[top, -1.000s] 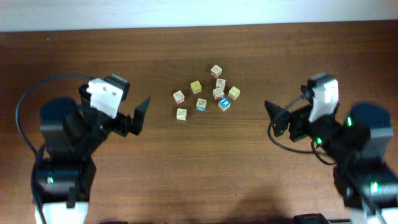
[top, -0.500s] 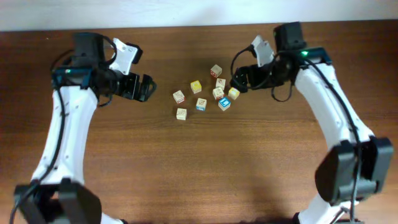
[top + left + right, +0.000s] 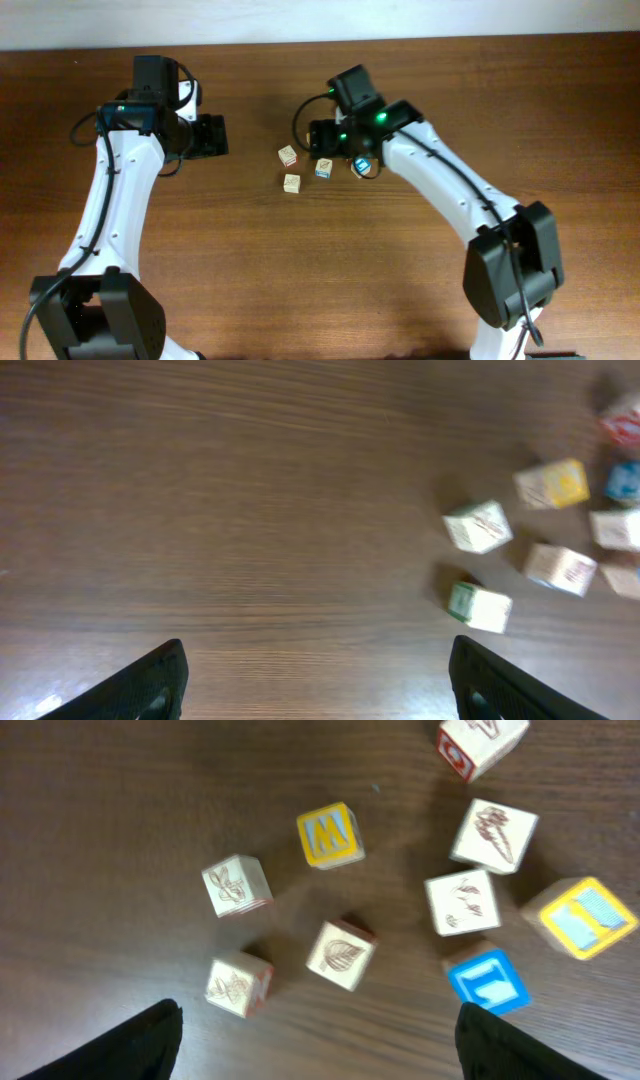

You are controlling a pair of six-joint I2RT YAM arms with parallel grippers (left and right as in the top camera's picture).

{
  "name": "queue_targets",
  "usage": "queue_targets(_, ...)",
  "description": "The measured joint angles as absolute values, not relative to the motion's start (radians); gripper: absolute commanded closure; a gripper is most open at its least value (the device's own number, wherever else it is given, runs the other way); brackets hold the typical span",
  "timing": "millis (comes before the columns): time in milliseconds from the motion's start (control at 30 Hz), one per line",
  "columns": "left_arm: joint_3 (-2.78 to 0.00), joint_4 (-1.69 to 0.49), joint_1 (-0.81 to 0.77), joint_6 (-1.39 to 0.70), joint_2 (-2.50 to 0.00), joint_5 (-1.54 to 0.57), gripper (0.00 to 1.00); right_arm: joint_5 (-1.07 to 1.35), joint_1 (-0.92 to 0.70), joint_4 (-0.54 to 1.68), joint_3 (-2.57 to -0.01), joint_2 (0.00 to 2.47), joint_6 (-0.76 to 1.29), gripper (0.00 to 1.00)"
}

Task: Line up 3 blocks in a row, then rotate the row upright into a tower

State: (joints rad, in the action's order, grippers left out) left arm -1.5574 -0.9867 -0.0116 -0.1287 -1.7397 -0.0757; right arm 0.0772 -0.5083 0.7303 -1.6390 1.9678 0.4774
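Observation:
Several small wooden picture blocks lie loose in a cluster at the table's middle. In the right wrist view, a blue-framed block point(image 3: 490, 980) lies near the right finger. A cream block with an orange-red side point(image 3: 238, 985) and a leaf-print block point(image 3: 341, 953) sit just ahead of the jaws. My right gripper point(image 3: 318, 1012) hovers open over the cluster point(image 3: 322, 140), holding nothing. My left gripper point(image 3: 218, 136) stands open to the left of the blocks over bare wood point(image 3: 318, 650). Its nearest blocks point(image 3: 479, 606) are off to the right.
More cubes lie in the cluster: a yellow W block point(image 3: 328, 834), a yellow and blue one point(image 3: 588, 917) and a red-marked one point(image 3: 478, 740). In the overhead view the right arm hides part of the cluster. The dark wooden table point(image 3: 300, 270) ends at a pale back edge.
Both arms have come down toward the table. The right gripper has moved left over the cluster and now covers some blocks. The blocks have not shifted.

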Motion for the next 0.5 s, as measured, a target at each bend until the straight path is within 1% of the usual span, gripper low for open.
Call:
queue_targets(67,-1.557,-0.986,-0.012,-0.164,-1.74,-0.018,0.18,0.036,-0.549,0.704,-1.64,1.996,0.541,0.24)
queue_targets(100,-1.557,-0.983,-0.012,-0.175,-1.74,-0.001,0.13,-0.006,-0.573,0.693,-1.641,2.038,0.574,0.29)
queue_targets(267,-1.557,-0.975,-0.012,-0.191,-1.74,0.046,0.01,-0.099,-0.587,0.668,-1.64,2.127,0.695,0.32)
queue_targets(400,-1.557,-0.962,-0.012,-0.196,-1.74,0.052,0.01,-0.123,-0.587,0.627,-1.64,2.168,0.729,0.41)
queue_targets(433,-1.557,-0.962,-0.012,-0.196,-1.74,0.053,0.01,-0.127,-0.587,0.619,-1.641,2.186,0.734,0.44)
queue_targets(500,-1.557,-0.96,-0.012,-0.196,-1.74,0.053,0.01,-0.129,-0.587,0.617,-1.64,2.209,0.739,0.58)
